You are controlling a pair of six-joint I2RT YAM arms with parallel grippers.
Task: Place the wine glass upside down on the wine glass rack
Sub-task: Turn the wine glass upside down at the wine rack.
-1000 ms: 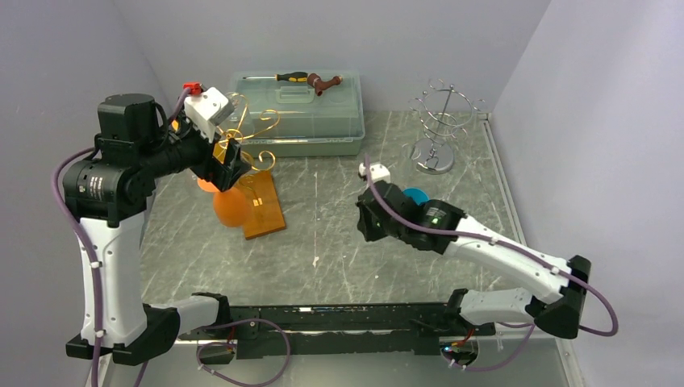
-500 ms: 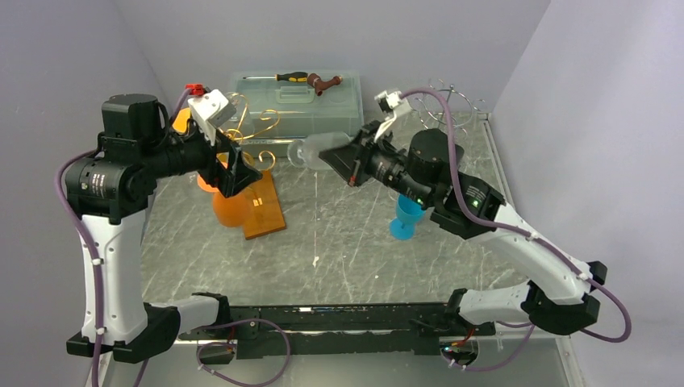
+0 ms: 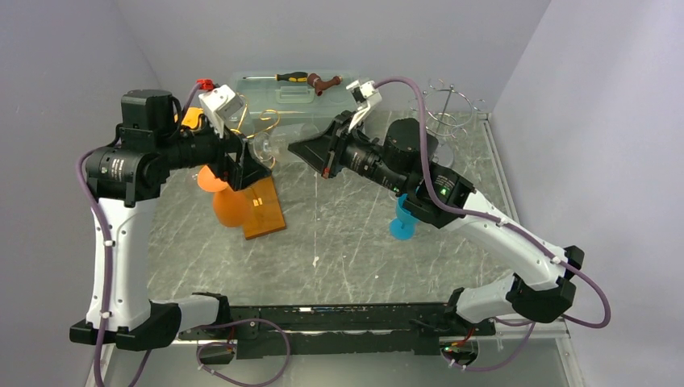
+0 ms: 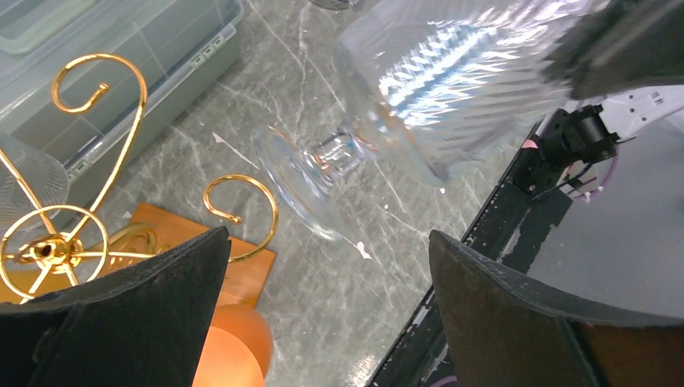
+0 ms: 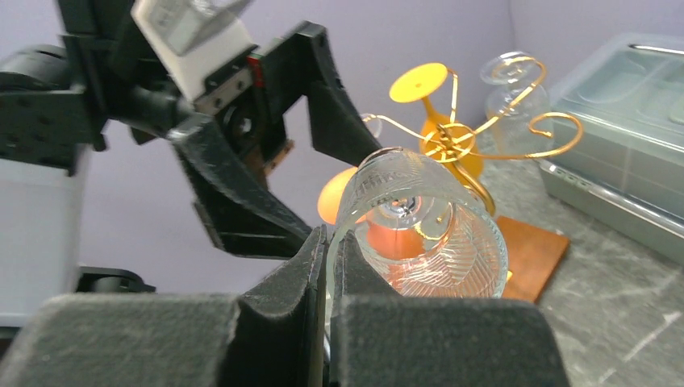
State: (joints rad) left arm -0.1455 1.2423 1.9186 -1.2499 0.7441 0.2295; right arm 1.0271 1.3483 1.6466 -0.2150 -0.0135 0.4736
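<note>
A clear ribbed wine glass (image 5: 427,242) lies on its side in the air, foot towards the left arm. My right gripper (image 5: 329,262) is shut on its rim. In the top view the right gripper (image 3: 300,150) holds the glass (image 3: 270,145) just right of the gold wire rack (image 3: 258,125) on its wooden base (image 3: 264,211). My left gripper (image 3: 246,164) is open and empty, right beside the glass's foot. In the left wrist view the glass (image 4: 435,89) hangs above my spread fingers (image 4: 121,310), with the rack's gold hooks (image 4: 242,214) to the left.
An orange glass (image 3: 230,205) and another clear glass (image 5: 516,85) hang upside down on the gold rack. A blue glass (image 3: 402,219) stands on the table under the right arm. A silver rack (image 3: 452,101) and a clear lidded box (image 3: 314,121) with a screwdriver stand at the back.
My right arm has carried the clear glass left, up to the gold rack and the left gripper. The left arm has shifted slightly right and stays open.
</note>
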